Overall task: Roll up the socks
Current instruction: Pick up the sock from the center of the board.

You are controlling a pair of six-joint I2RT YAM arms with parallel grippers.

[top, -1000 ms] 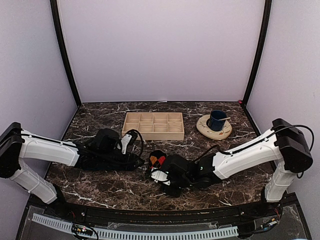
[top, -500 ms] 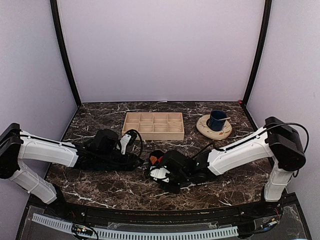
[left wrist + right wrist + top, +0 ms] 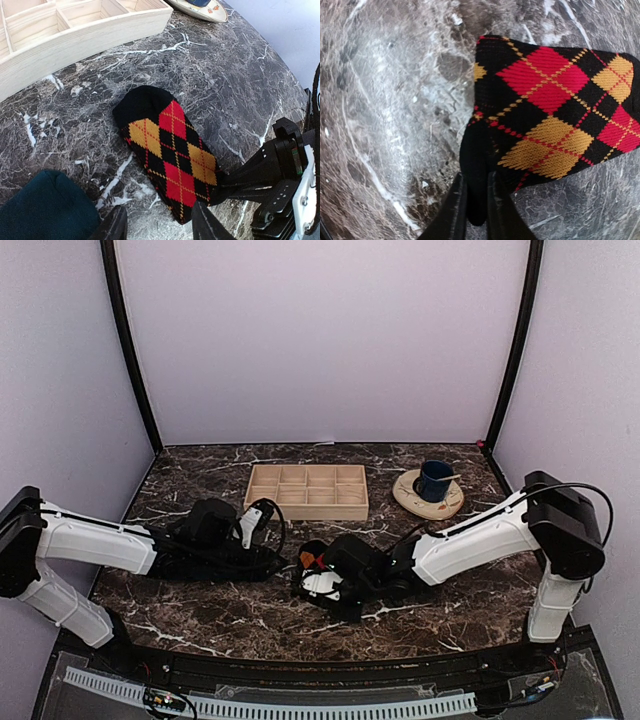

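Note:
The black sock with red and orange argyle diamonds [image 3: 170, 150] lies flat on the marble table, its toe pointing toward the wooden tray. My right gripper [image 3: 477, 200] is shut on a fold of black fabric at the sock's [image 3: 555, 100] end. It sits low at the table's middle [image 3: 318, 580]. My left gripper [image 3: 162, 222] is open, its fingers straddling the near corner of the argyle sock without touching it. The dark teal sock [image 3: 45, 210] is bunched at the lower left of the left wrist view. Its pattern is hidden.
A compartmented wooden tray [image 3: 307, 491] stands behind the socks. A blue cup [image 3: 434, 480] sits on a cream saucer [image 3: 428, 502] at the back right. Both arms lie low over the table, their grippers nearly meeting in the middle.
My right gripper has closed on the black end of the argyle sock and edged slightly toward the tray. The left arm and its open fingers have stayed where they were.

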